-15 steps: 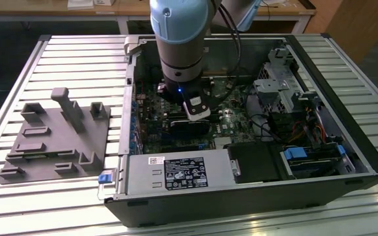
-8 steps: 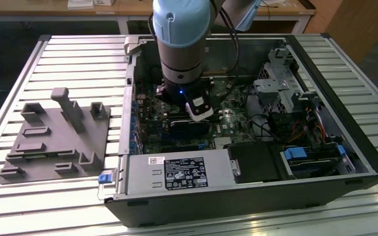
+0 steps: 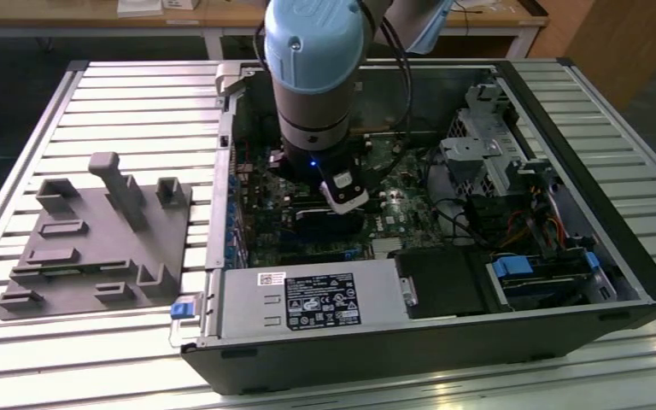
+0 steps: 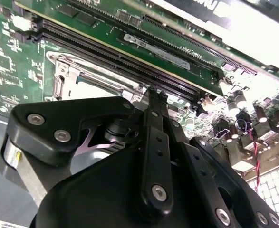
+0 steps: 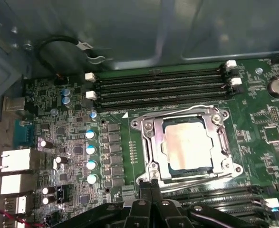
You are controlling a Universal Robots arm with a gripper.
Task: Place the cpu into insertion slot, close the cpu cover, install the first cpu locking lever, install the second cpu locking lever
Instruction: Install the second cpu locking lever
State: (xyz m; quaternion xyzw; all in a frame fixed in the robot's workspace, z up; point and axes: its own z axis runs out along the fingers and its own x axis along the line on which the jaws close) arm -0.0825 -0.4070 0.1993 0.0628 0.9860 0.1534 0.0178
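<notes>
Cpu: cpu [image 5: 186,146] sits flat in the insertion slot [image 5: 168,164], pale silvery-tan top up, well inside the open computer case [image 3: 601,256] that lies on the slatted tabletop [image 3: 100,102].
Cover: cpu cover [image 5: 151,142], a thin silver frame with a cut-out centre, appears folded down around the chip; the chip's top shows through the cut-out.
Lever: a thin wire locking lever [image 5: 203,108] runs along the socket's far edge, beside the long memory slots [image 5: 160,88]; whether it is latched I cannot tell.
Hand: hand [image 5: 151,187] hangs low at the socket's near edge, fingers drawn together tip to tip with nothing visible between them.
Handling, chip: light, rigid, with a smooth metal top; judged fragile on its underside, so best taken by two opposite edges and kept level.
Handling, cover and lever: thin stiff sheet metal and springy wire, probably best pushed near the free end, not gripped.
</notes>
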